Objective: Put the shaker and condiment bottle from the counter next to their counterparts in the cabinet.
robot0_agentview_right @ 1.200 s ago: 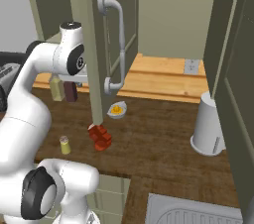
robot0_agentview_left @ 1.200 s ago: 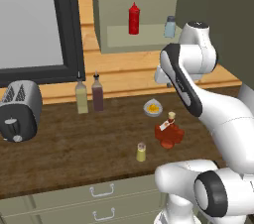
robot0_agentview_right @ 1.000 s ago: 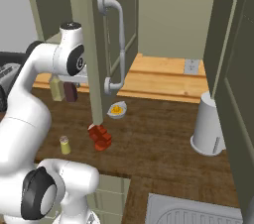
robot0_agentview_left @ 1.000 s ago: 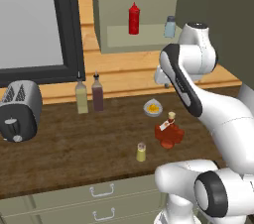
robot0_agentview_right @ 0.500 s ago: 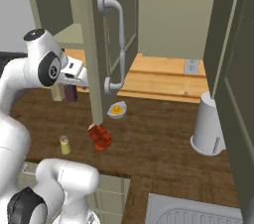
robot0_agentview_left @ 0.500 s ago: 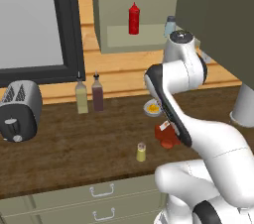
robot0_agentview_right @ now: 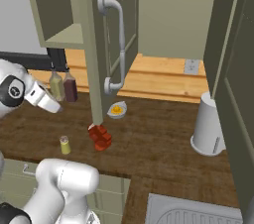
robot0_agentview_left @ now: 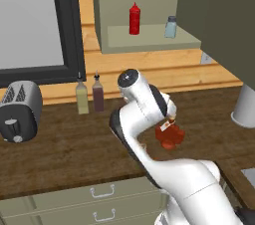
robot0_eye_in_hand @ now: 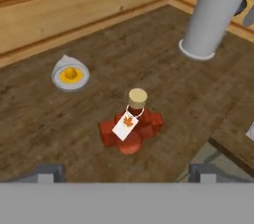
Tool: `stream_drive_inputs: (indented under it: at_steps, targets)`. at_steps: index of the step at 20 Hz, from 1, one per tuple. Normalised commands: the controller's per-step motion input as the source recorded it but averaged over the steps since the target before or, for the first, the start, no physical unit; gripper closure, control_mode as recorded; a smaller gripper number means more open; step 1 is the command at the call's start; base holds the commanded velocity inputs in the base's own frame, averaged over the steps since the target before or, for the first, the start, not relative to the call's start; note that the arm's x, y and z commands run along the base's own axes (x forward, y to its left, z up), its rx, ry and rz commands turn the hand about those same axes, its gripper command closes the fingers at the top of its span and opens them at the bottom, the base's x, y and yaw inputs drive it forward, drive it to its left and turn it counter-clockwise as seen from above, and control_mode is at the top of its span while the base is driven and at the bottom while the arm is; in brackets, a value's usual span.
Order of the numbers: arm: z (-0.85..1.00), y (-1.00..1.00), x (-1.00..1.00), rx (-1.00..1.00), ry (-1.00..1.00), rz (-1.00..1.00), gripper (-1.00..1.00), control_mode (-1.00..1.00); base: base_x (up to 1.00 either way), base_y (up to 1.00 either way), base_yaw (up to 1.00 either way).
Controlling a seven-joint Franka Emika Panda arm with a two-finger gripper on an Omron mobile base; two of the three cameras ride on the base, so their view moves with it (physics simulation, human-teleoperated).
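Observation:
The condiment bottle (robot0_eye_in_hand: 131,129), squat, ridged and red with a tan stopper and a white tag, stands upright on the dark wood counter (robot0_eye_in_hand: 163,69). My gripper (robot0_eye_in_hand: 126,172) hovers to the left of it, open, its fingertips (robot0_eye_in_hand: 47,172) set wide on either side and touching nothing. From the base cameras the condiment bottle (robot0_agentview_left: 168,134) (robot0_agentview_right: 100,137) sits just beside my lowered arm. The small yellow shaker (robot0_agentview_right: 64,144) stands on the counter to the bottle's left. In the cabinet (robot0_agentview_left: 149,40) stand the counterparts: a tall red squeeze bottle (robot0_agentview_left: 134,18) and a blue-grey shaker (robot0_agentview_left: 171,27).
A small bowl with a yellow centre (robot0_eye_in_hand: 70,74) lies behind the bottle. A tall grey cylinder (robot0_eye_in_hand: 213,12) stands to the right. Two black-spouted bottles (robot0_agentview_left: 82,97) (robot0_agentview_left: 97,94) and a toaster (robot0_agentview_left: 17,112) stand at the left. The open cabinet door with its handle (robot0_agentview_right: 114,39) hangs over the counter.
My arm has swung down from cabinet height to above the counter, left of the condiment bottle. The jaws have opened wide.

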Motion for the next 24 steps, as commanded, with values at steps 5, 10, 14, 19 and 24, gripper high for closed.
stream_drive_inputs:
  at_steps: [5,10,14,19,24]
  targets:
    - [-0.63,0.79,-0.14,-0.16,-0.15,-0.49,-1.00,-1.00,0.00,0.00,0.00]
    - [-0.52,0.39,0.01,-0.21,-0.19,-0.36,-1.00,-1.00,0.00,0.00,0.00]
    - [-0.77,0.01,0.00,-0.31,-0.14,-0.16,-1.00,-1.00,0.00,0.00,0.00]
    - [-0.53,0.01,0.01,-0.07,-0.04,-0.08,-1.00,-1.00,0.00,0.00,0.00]
    - [-0.08,0.00,0.00,0.11,0.00,0.00,-1.00,-1.00,0.00,0.00,0.00]
